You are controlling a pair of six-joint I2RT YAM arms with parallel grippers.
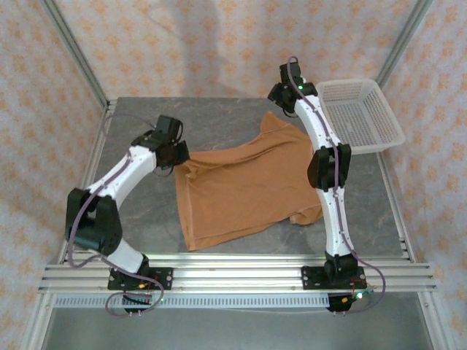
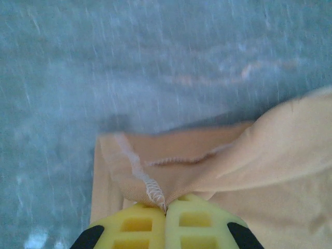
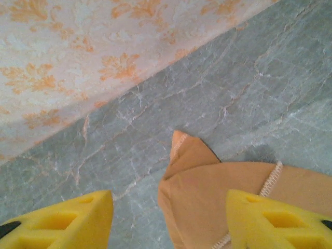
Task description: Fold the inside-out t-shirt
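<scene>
The inside-out t-shirt (image 1: 241, 188), tan with white seams, lies spread on the grey table between both arms. My left gripper (image 1: 177, 154) is at its left edge, yellow fingers (image 2: 136, 224) shut on a pinch of the t-shirt (image 2: 218, 171) right at a white seam. My right gripper (image 1: 283, 98) hangs over the far corner of the shirt. Its yellow fingers (image 3: 72, 218) stand open, and a pointed fold of the t-shirt (image 3: 202, 192) lies between them, apart from the pads.
A white plastic basket (image 1: 359, 115) stands at the back right of the table (image 1: 219, 124). Patterned walls close in behind and on both sides. An aluminium rail (image 1: 233, 273) runs along the near edge by the arm bases.
</scene>
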